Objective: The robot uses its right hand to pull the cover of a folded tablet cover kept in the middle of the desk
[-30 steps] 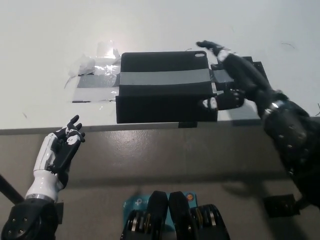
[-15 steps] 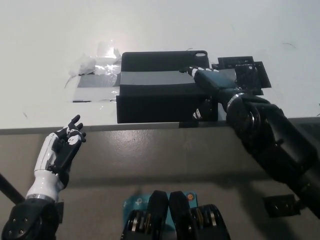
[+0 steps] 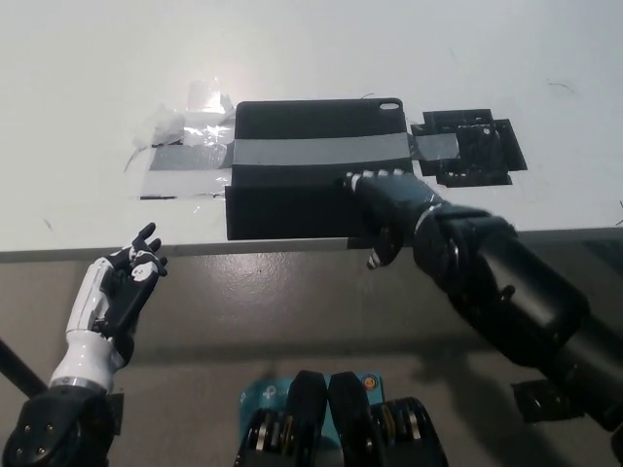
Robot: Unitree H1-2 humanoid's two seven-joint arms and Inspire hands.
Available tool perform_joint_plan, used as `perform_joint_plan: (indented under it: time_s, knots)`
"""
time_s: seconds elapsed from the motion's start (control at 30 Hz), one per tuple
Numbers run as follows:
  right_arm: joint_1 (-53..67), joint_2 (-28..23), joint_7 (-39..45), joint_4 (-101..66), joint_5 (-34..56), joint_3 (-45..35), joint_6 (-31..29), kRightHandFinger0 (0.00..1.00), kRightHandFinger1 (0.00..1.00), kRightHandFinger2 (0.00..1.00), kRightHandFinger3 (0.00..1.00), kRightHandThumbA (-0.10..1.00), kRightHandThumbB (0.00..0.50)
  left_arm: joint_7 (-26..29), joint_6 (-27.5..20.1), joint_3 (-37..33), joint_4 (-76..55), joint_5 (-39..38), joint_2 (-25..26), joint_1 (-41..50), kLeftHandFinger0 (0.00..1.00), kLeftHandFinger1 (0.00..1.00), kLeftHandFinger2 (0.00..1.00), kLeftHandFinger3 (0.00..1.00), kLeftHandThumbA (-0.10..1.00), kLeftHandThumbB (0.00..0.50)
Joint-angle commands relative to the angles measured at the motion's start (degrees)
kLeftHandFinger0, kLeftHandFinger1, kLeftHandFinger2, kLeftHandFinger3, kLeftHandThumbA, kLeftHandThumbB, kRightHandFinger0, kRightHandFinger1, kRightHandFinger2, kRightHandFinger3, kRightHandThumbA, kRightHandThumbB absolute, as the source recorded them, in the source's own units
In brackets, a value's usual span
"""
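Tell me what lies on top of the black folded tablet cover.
A grey tape strip crosses the black folded tablet cover from side to side, and the black right hand rests over its near right part. What lies beneath the hand is hidden.

Looks like some kind of robotics lab or test bench setup. A plain white desk [image 3: 409, 49] is sitting there bare of office clutter, and a black tablet cover [image 3: 316, 170] is getting held down on it with wide grey tape [image 3: 321, 153] and crinkly clear tape [image 3: 190, 122], like a rigged-up test fixture.
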Motion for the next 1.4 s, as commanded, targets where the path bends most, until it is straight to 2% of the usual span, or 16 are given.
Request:
perform_joint_plan:
  time_s: [0.0,0.3,0.53,0.57,0.6,0.63,0.73,0.77,0.8,0.83,0.87,0.9,1.0,1.1,1.23,1.37]
  knots:
    - [-0.5,-0.22,5.04,-3.23,-3.77,0.53,0.78,1.0,1.0,1.0,1.0,1.0,0.5,0.73,1.21,0.05,-2.44,-0.37,0.88,-1.84,1.0,1.0,1.0,1.0,1.0,0.0]
    - [1.05,0.19,7.06,-1.69,-3.66,-1.04,0.78,1.0,1.0,1.0,1.0,1.0,0.5,1.26,1.22,-0.06,-2.76,-0.72,1.08,-1.96,1.0,1.0,1.0,1.0,1.0,0.0]
    - [3.06,-0.17,8.7,-3.23,-1.54,-6.61,0.78,1.0,1.0,1.0,1.0,1.0,0.5,1.11,1.22,-0.33,-3.09,-0.6,2.1,-2.87,1.0,1.0,1.0,1.0,1.0,0.0]
    - [3.98,0.7,9.98,-3.28,-0.8,-9.39,0.78,1.0,1.0,1.0,0.79,1.0,0.5,1.41,1.22,-0.37,-3.19,-0.79,2.12,-2.92,1.0,1.0,1.0,1.0,1.0,0.0]
    - [5.01,1.77,11.89,-3.45,-1.41,-12.44,0.78,1.0,1.0,0.95,0.65,1.0,0.5,1.3,1.22,-0.51,-3.31,-0.62,2.26,-2.87,1.0,1.0,1.0,1.0,1.0,0.0]
    - [5.66,2.66,13.12,-3.78,-1.03,-14.92,0.78,1.0,1.0,0.98,0.74,1.0,0.5,1.24,1.22,-0.55,-3.39,-0.71,2.44,-3.04,1.0,1.0,1.0,1.0,1.0,0.0]
    - [8.5,5.41,19.89,-6.36,0.2,-22.9,0.78,1.0,1.0,1.0,0.88,1.0,0.457,0.66,1.22,-0.56,-3.65,-0.5,2.72,-3.05,1.0,1.0,1.0,1.0,1.0,0.0]
    - [9.45,6.89,23.19,-7.48,-2.46,-25.83,0.78,1.0,1.0,1.0,0.77,1.0,0.452,0.7,1.22,-0.64,-3.64,-0.47,2.82,-3.04,1.0,1.0,1.0,1.0,1.0,0.0]
    - [11.04,7.83,25.76,-9.78,-3.11,-27.78,0.78,1.0,1.0,1.0,0.47,1.0,0.474,1.07,1.22,-0.72,-3.67,-0.4,2.75,-3.06,1.0,1.0,1.0,1.0,1.0,0.0]
    - [11.27,8.15,26.36,-10.1,-3.64,-28.35,0.78,1.0,1.0,1.0,0.52,1.0,0.475,1.11,1.22,-0.72,-3.68,-0.39,2.74,-3.06,1.0,1.0,1.0,1.0,1.0,0.0]
    - [12.55,10.51,29.86,-12.26,-6.04,-31.12,0.78,1.0,0.88,0.98,0.87,1.0,0.5,0.95,1.22,-0.72,-3.74,-0.23,3.07,-3.46,1.0,1.0,1.0,1.0,1.0,0.0]
    - [13.46,12.66,32.13,-13.37,-8.88,-33.68,0.78,1.0,0.89,1.0,1.0,1.0,0.5,0.78,1.22,-0.75,-3.68,-0.06,3.17,-3.48,1.0,1.0,1.0,1.0,1.0,0.0]
    - [14.94,15.63,36.52,-15.62,-12.46,-37.12,0.78,1.0,1.0,1.0,1.0,1.0,0.492,1.06,1.22,-0.6,-3.43,-0.56,3.03,-3.89,1.0,1.0,1.0,1.0,1.0,0.0]
    - [17.51,20.25,41.62,-18.38,-18.1,-41.55,0.78,1.0,1.0,1.0,1.0,1.0,0.5,0.9,1.22,-0.67,-3.38,-0.46,3.23,-3.99,1.0,1.0,1.0,1.0,1.0,0.0]
    - [20.61,21.39,44.66,-20.07,-18.99,-40.33,0.78,1.0,1.0,1.0,1.0,1.0,0.5,0.97,1.22,-0.56,-3.17,-0.42,3.32,-4.4,1.0,1.0,1.0,1.0,1.0,0.0]
    - [22.89,25.34,45.92,-21.66,-23.78,-44.81,0.78,1.0,0.99,0.97,1.0,1.0,0.5,0.74,1.22,-0.72,-3.42,0.13,3.65,-4.89,1.0,1.0,1.0,1.0,1.0,0.0]
